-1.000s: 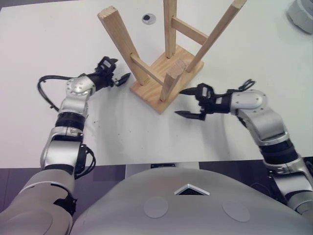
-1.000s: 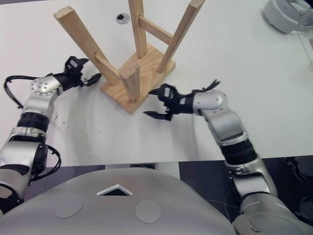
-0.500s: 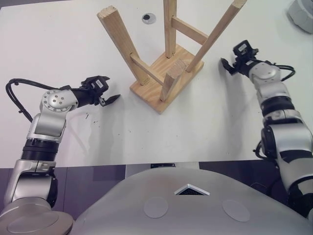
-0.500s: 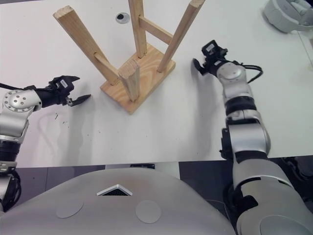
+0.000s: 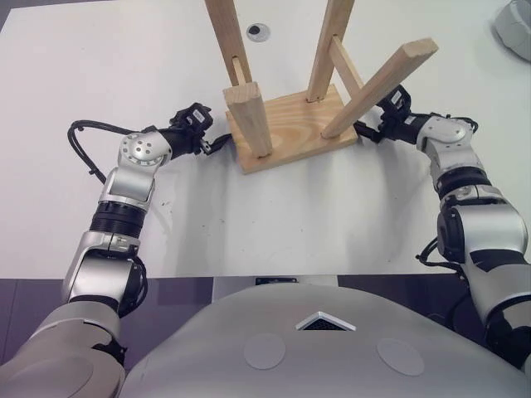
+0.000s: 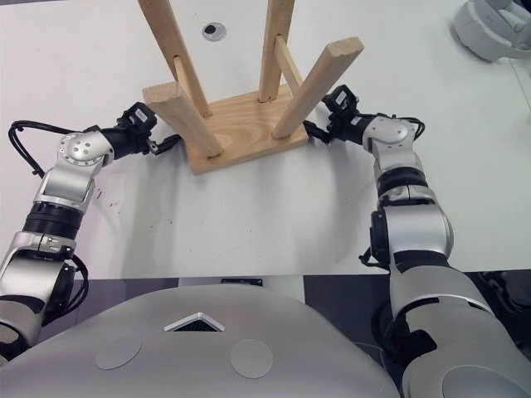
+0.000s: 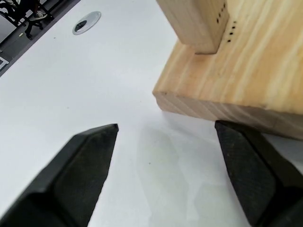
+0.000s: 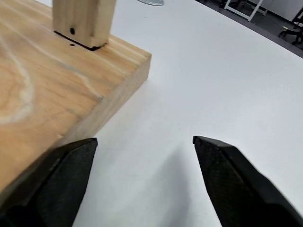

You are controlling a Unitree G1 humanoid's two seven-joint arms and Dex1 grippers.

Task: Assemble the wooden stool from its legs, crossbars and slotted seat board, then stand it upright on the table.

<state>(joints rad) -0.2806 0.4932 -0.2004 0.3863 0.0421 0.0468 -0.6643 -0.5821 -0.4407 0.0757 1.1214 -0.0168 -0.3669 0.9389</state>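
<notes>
The wooden stool stands upside down on the white table, its seat board (image 5: 290, 124) flat on the surface and its legs (image 5: 249, 116) pointing up, joined by a crossbar (image 5: 342, 65). My left gripper (image 5: 217, 143) is open just off the board's left edge. In the left wrist view the board's corner (image 7: 246, 66) lies ahead of the black fingers (image 7: 80, 165), close to one of them. My right gripper (image 5: 369, 133) is open at the board's right edge, under a slanting leg (image 5: 377, 87). In the right wrist view one fingertip (image 8: 57, 175) sits by the board's side (image 8: 47, 80).
A round cable hole (image 5: 258, 31) lies in the table behind the stool. A grey-white object (image 5: 514, 21) sits at the far right corner. A black cable (image 5: 83, 149) loops beside my left forearm. Bare table stretches in front of the stool.
The stool has turned on the table, its board now lying squarer to me. Both grippers have moved in to the board's left and right edges.
</notes>
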